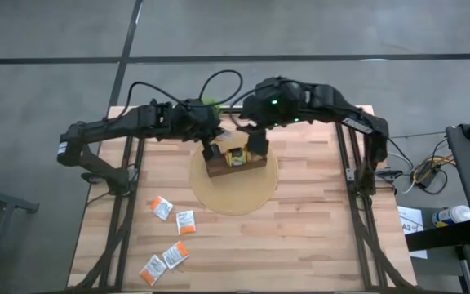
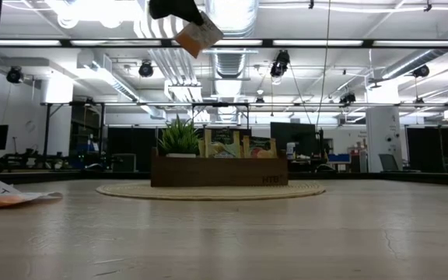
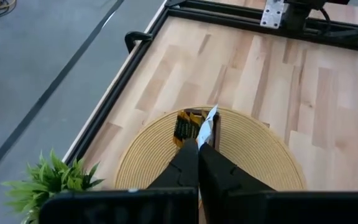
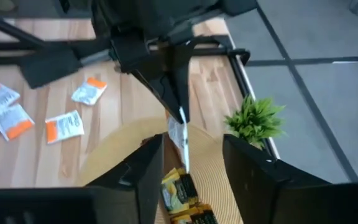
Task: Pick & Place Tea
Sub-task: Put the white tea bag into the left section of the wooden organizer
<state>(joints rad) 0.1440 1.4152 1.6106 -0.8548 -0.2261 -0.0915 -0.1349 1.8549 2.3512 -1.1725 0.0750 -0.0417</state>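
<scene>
4 loose sachets (image 1: 170, 237) on table; 1 in left gripper (image 3: 199, 146).

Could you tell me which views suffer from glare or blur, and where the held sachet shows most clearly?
Low view: ceiling lights glare at top; the near table is blurred. Right wrist view: the left hand pinches the sachet edge-on, fairly sharp. High view: evenly lit, but the arms hide it.

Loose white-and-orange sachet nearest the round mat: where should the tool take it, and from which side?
The loose sachet lies flat on the table, apart from its neighbours, so probably come straight down and pinch across two opposite edges; nothing else stands proud. The left tool is shut on a held sachet, while the right tool is open.
</scene>
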